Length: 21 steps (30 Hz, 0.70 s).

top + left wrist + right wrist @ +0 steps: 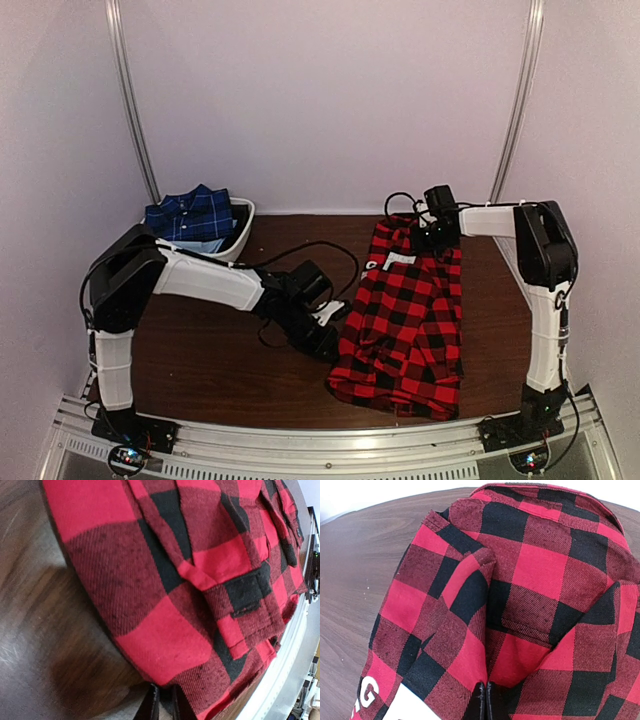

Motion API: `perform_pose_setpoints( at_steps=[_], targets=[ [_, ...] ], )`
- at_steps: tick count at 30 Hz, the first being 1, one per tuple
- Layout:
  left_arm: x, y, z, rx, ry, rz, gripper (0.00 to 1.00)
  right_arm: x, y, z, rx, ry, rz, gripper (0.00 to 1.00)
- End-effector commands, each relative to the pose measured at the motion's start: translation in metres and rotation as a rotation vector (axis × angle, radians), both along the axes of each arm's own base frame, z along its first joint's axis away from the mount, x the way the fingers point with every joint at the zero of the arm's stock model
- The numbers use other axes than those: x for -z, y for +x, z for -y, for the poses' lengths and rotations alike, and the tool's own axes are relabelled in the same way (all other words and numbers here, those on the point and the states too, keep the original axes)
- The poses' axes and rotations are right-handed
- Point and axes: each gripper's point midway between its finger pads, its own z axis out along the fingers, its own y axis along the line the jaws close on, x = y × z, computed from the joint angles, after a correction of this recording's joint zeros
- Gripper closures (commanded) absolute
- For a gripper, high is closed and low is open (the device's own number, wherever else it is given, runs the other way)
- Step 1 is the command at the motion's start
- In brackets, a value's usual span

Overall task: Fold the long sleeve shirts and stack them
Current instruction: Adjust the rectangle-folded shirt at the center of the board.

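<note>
The red-and-black checked shirt (410,320) lies bunched on the brown table, right of centre, with white letters (385,262) near its far end. My right gripper (437,232) is at the shirt's far end, and in the right wrist view it (485,692) is shut, pinching a fold of the shirt (540,570). My left gripper (330,345) is at the shirt's left edge, and in the left wrist view it (166,702) is closing on the shirt's hem (165,580). The navy blue shirt (192,213) lies folded in a white basket (243,225) at the back left.
The white basket stands against the back wall at the left. A metal rail (330,440) runs along the table's near edge, close to the shirt's near end. Black cables (310,248) trail over the table behind the left arm.
</note>
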Motion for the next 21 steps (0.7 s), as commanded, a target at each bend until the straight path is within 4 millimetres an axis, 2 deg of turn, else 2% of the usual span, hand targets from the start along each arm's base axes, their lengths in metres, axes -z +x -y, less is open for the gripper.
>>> perform_pose_setpoints(
  at_steps=[1, 6, 8, 10, 11, 14, 18, 21],
  targets=[
    [0.011, -0.013, 0.0, 0.014, 0.022, -0.029, 0.91, 0.001, 0.009, 0.009, 0.038, -0.01, -0.001, 0.96],
    [0.012, -0.019, 0.001, 0.013, 0.032, -0.037, 0.93, -0.003, 0.001, 0.014, 0.056, -0.029, -0.011, 0.68],
    [0.014, -0.022, 0.001, 0.014, 0.036, -0.042, 0.94, -0.013, -0.003, 0.017, 0.068, -0.039, -0.001, 0.63],
    [0.015, -0.025, 0.0, 0.016, 0.042, -0.045, 0.94, -0.025, -0.01, 0.021, 0.086, -0.052, 0.007, 0.61],
    [0.016, -0.026, -0.001, 0.014, 0.045, -0.047, 0.95, -0.038, -0.013, 0.021, 0.094, -0.045, 0.026, 0.6],
    [0.018, -0.03, -0.004, 0.011, 0.056, -0.051, 0.96, -0.054, -0.029, 0.015, 0.092, -0.021, 0.046, 0.6],
    [0.017, -0.036, -0.006, 0.012, 0.059, -0.053, 1.0, -0.053, -0.055, -0.009, 0.052, 0.022, 0.041, 0.63],
    [0.016, -0.042, -0.007, 0.018, 0.061, -0.057, 1.0, -0.041, -0.067, -0.023, 0.031, 0.055, 0.02, 0.67]
  ],
)
